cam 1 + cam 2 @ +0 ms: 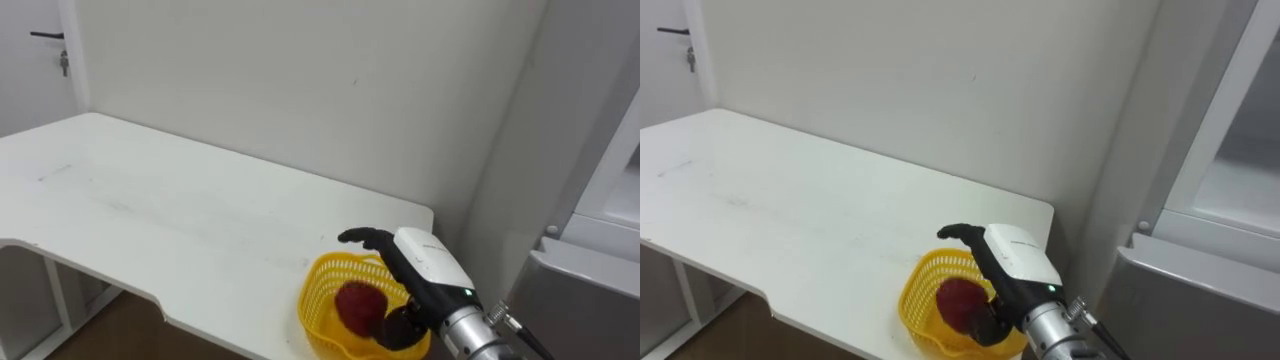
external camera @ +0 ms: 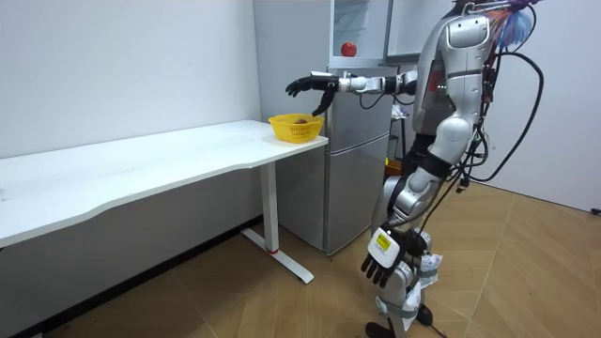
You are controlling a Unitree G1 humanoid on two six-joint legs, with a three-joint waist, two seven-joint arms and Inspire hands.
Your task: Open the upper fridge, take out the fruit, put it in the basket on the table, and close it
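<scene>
Right robot hand hung just over the yellow basket, fingers loose and spread, gripping nothing. Red fruit lay inside the basket, under the palm; contact couldn't be told. The basket sat at the worktop right end, close to the front edge and corner. The rest of the worktop was bare leftward, front edge curving in. Fridge stood just right of the worktop end, a narrow gap between them. Wall ran along the worktop's back edge, with a door handle far left. In the room view the robot stood in front of the fridge, with the left robot hand hanging by the leg, fingers relaxed and empty. A second red round thing sat in the fridge's upper part.
</scene>
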